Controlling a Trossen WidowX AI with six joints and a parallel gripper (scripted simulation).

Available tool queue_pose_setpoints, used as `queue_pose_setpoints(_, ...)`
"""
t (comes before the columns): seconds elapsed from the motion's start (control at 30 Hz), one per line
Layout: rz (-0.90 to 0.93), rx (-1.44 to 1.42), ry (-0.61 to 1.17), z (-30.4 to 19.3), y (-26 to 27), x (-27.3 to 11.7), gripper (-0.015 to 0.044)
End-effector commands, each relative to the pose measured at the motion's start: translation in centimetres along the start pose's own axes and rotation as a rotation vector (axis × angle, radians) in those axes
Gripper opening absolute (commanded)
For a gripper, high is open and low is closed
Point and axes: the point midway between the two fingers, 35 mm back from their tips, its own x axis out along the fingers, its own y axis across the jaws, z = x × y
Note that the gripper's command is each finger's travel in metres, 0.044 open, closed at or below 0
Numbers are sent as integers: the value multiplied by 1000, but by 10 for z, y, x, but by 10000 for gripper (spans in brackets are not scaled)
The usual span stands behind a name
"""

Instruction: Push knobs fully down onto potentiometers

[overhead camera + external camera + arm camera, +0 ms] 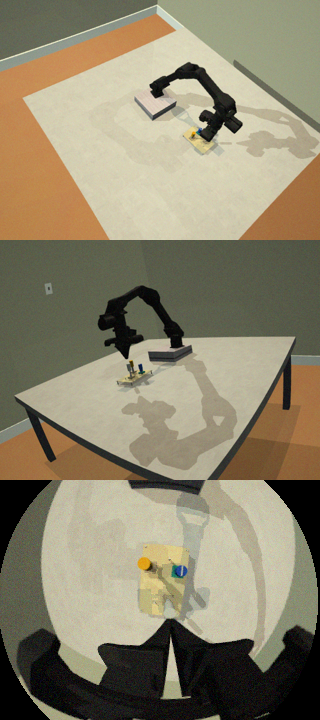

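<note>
Just above the circuit board [204, 149] [123, 380] [150, 587], near its grey knob [128, 367] [170, 608], you have the gripper [126, 358] [170, 622] pointing down, fingertips together, nothing between them. Your board stands on its short legs on the table [144, 196] [85, 405], well out from the arm's base block.

The grey knob and the orange knob [193, 133] [131, 363] [144, 563] both ride high on thin shafts; the blue knob [200, 130] [140, 367] [181, 571] sits low, close to its green potentiometer. I'd judge the two tall ones are yours to press, with neither down yet.

Expect the knobs to be light, stiff and perhaps slick-sided, and the potentiometers to be the fragile part (a sideways shove up there works like a lever on the joint below). You shouldn't need to grip anything: centre your closed tips on the knob's top and press straight along the shaft, slowly, stopping when it seats. Off centre, you could skid off or tilt it; the board itself looks thin and could slide.
</note>
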Motion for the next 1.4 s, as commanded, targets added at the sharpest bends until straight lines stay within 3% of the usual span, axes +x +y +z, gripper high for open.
queue_pose_setpoints(0.0, -4, -147, -1, 0, -1, 0, 0)
queue_pose_setpoints(1.37, -4, -1576, 3, 0, -1, -1, 0)
